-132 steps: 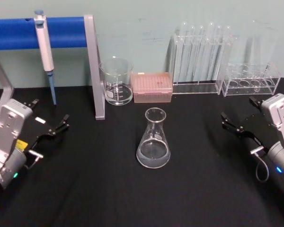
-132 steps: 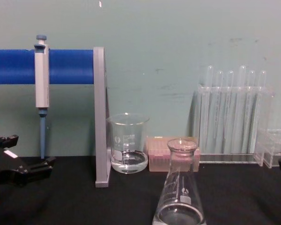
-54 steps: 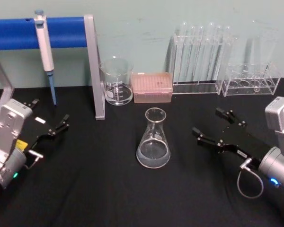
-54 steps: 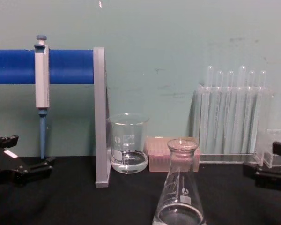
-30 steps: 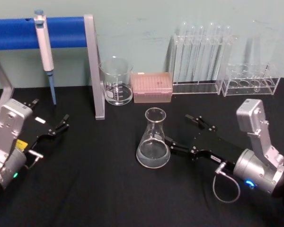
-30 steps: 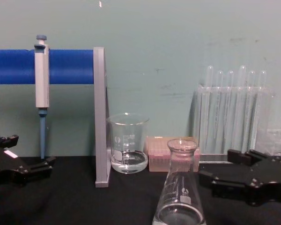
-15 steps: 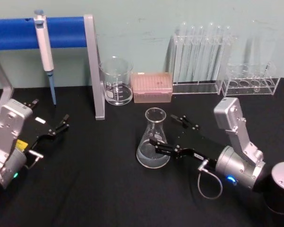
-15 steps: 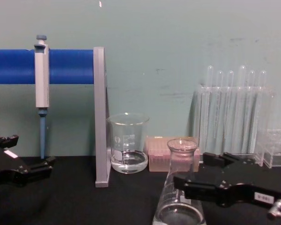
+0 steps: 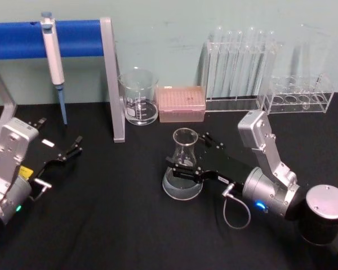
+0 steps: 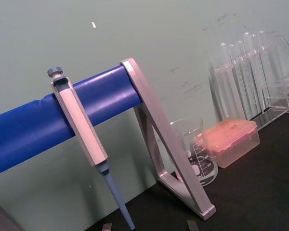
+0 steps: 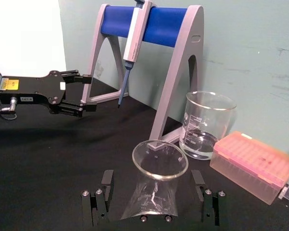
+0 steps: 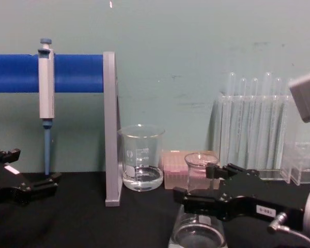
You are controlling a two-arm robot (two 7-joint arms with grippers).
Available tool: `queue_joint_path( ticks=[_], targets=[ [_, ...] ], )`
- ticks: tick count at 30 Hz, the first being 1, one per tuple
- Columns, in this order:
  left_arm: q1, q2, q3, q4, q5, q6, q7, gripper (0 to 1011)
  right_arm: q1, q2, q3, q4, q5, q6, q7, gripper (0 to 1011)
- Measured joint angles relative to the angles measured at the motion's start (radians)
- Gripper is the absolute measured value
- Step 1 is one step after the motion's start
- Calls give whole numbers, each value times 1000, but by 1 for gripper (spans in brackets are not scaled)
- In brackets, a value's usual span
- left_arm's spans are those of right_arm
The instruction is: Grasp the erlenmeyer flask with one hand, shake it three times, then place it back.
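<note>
Black table (image 9: pixel 101 236), unchanged since the earlier frames. At its back left is the blue-barred stand (image 9: pixel 73 36) with a pipette (image 9: pixel 52 56) hanging on it, both as before.

The right arm has pushed further left across the table. Half a second ago the tips of the right hand (image 9: pixel 187 148) were just reaching the flask's right side. Now they are past it, one finger (image 11: pixel 106 179) on each side of the glass. It is spread wide. In the right wrist view a strip of table shows between each finger and the flask, so nothing is gripped.

The left hand (image 9: pixel 61 130) is parked near the table's left edge, fingers apart, not moved.

The erlenmeyer flask (image 9: pixel 183 184) stands upright on the table near its middle, in the same spot, in front of the beaker (image 9: pixel 138 97) and pink box (image 9: pixel 181 103). Its rim (image 12: pixel 200 159) shows above the black hand in the chest view.
</note>
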Motion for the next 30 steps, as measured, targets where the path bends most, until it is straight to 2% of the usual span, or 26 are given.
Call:
queue_joint_path(
  ticks=[11,30],
  targets=[
    [0,0,0,0,0,0,0,1001,25,-28,-1,36,-10,-12,4,1003],
    [0,0,0,0,0,0,0,1001,29,-37,7,44,-17,-15,-1,1002]
  ],
)
